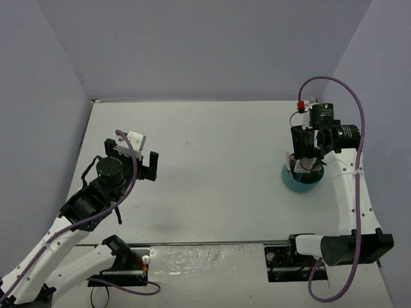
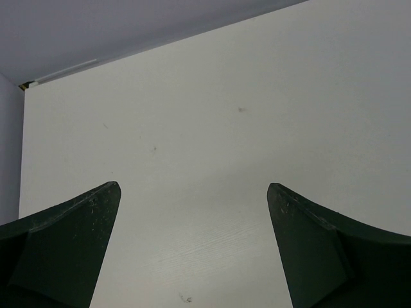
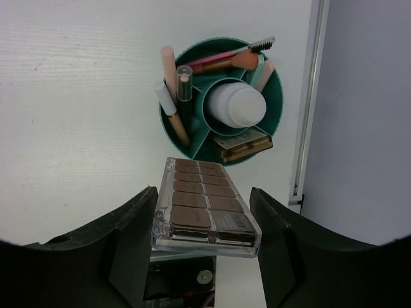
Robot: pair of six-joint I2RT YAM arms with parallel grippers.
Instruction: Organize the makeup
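Right jaws clamp the palette [image 3: 204,215], lower ctr: lift it over the teal tub [image 3: 275,101] above, tilt upright & slot beside the 2nd palette [image 3: 243,144] (left jaws wide apart, empty).

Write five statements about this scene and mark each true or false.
1. The right gripper holds a palette. True.
2. The bottle lies outside the tub. False: it stands in the tub's centre compartment.
3. The left gripper is open and empty. True.
4. The tub holds no palette. False: a second palette sits in an outer compartment.
5. The sticks share the bottle's compartment. False: they stand in outer compartments around it.
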